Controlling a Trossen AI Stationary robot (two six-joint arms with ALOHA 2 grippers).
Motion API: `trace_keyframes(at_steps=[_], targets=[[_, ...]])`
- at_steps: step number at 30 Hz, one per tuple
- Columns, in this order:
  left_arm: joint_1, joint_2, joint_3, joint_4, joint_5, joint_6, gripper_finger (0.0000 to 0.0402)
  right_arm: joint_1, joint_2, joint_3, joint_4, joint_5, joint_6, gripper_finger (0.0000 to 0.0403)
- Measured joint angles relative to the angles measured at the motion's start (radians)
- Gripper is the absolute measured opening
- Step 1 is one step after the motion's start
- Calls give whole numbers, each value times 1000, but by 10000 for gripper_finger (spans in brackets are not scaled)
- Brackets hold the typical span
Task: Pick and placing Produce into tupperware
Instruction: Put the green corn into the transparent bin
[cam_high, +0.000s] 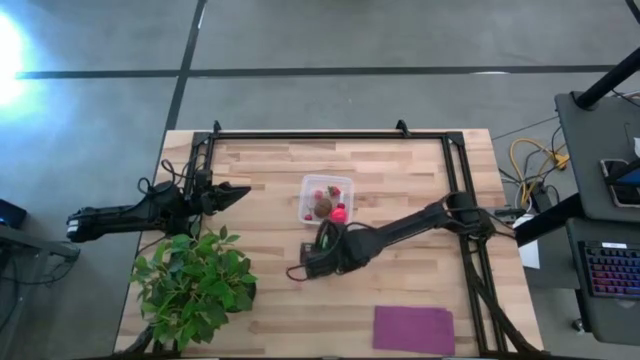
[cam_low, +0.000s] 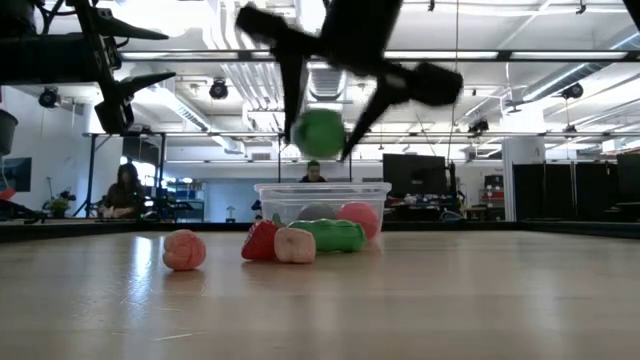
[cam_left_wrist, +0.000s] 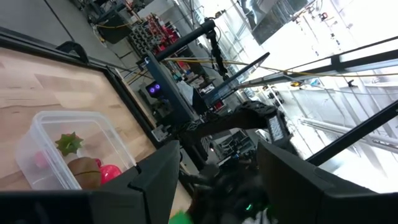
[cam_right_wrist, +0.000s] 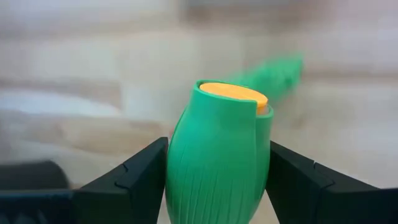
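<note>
My right gripper (cam_high: 325, 240) hangs just off the near side of the clear tupperware (cam_high: 327, 198) and is shut on a green toy piece with an orange end (cam_right_wrist: 217, 149). The tupperware holds a brown kiwi ball (cam_high: 323, 207), a pink piece (cam_high: 340, 213) and a red piece with a green top (cam_left_wrist: 68, 143). In the low view a pink piece (cam_low: 185, 250), a red strawberry (cam_low: 260, 241), a pale pink piece (cam_low: 295, 245) and a green oblong piece (cam_low: 335, 235) lie on the table before the tupperware (cam_low: 322, 200). My left gripper (cam_high: 238, 193) waits open, off the tupperware's left side. My right gripper pinches the green piece by its two rounded sides (cam_right_wrist: 177, 162), one finger (cam_right_wrist: 134, 174) on each side. The fingers (cam_low: 290, 90) come down at it from above. The piece (cam_low: 320, 130) is lifted clear of the table, its orange end (cam_right_wrist: 233, 92) pointing away from the wrist.
A big leafy plant (cam_high: 195, 280) stands at the table's near left corner. A flat purple mat (cam_high: 413, 328) lies near the near right edge. A black frame (cam_high: 330, 135) runs along the far and side edges. People (cam_low: 125, 190) sit in the room behind.
</note>
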Motion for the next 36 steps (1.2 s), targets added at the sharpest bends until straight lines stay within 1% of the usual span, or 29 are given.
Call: trace_keyframes(at_steps=[3,6,9,11,14,18,21,25,28,29,31,34,36], targets=[[0,0,0,0,1,0,201,-41,-15,86,-152,73,-55,228],[0,0,0,0,1,0,201,-124,-7,149,-294,60,-191,224],[0,0,0,0,0,0,201,-219,1,157,-248,12,-389,223],[0,0,0,0,1,0,201,-271,2,154,-197,8,-485,222],[0,0,0,0,1,0,201,-332,0,152,-213,-2,-565,222],[0,0,0,0,1,0,201,-373,0,116,-206,-100,-664,223],[0,-1,0,0,1,0,201,-372,0,81,-204,-124,-672,237],[0,0,0,0,0,0,201,-364,0,50,-198,-126,-632,271],[0,0,0,0,0,0,201,-341,-4,47,-198,-90,-636,296],[0,0,0,0,0,0,201,-328,-6,56,-199,-74,-661,303],[0,0,0,0,0,0,201,-293,-10,89,-189,-65,-769,314],[0,0,0,0,0,0,201,-203,-14,143,-192,-60,-1101,322],[0,0,0,0,1,0,201,-138,-15,149,-217,-31,-1319,323]])
